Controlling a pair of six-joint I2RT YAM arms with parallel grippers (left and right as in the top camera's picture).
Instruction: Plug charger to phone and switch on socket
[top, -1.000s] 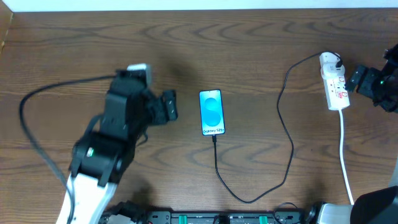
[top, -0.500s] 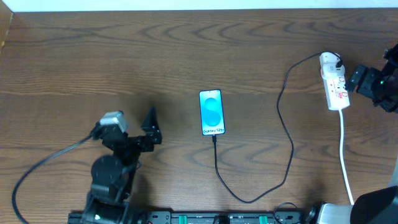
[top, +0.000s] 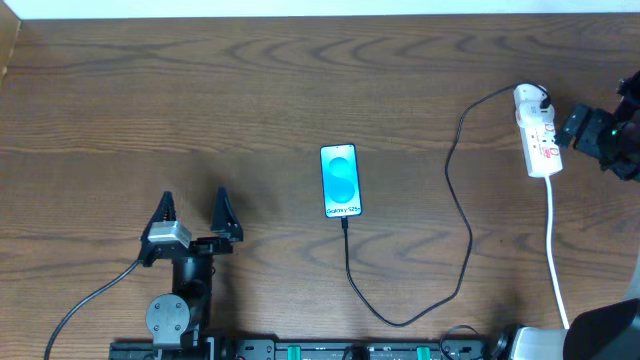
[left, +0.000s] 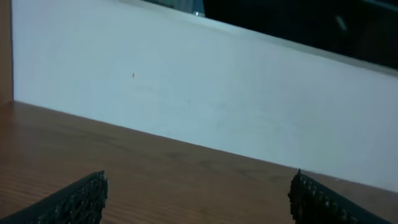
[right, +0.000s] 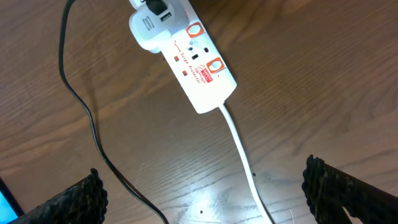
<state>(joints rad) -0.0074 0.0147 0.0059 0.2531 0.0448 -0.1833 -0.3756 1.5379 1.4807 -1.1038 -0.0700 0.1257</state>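
Note:
The phone (top: 340, 181) lies flat mid-table, its blue screen lit. The charger (top: 456, 240), a thin black cable, meets the phone's near edge, loops toward the front and runs up to its black plug (right: 158, 6) in the end of the socket (top: 537, 135), a white strip at the far right. My left gripper (top: 192, 200) stands open near the front left, well apart from the phone, with nothing between its fingers (left: 81, 202). My right gripper (right: 202, 186) hovers open just right of the socket (right: 193, 62), holding nothing, with the charger (right: 87, 118) below it.
The socket's white lead (top: 553, 240) runs from the strip to the front edge at the right and shows in the right wrist view (right: 239, 149). A white wall (left: 199, 81) borders the table's far side. The left arm's own cable (top: 90, 300) trails at the front left.
My left arm has drawn back from beside the phone to the front left, its open fingers now pointing at the far wall. The right arm, phone and charger have not moved.

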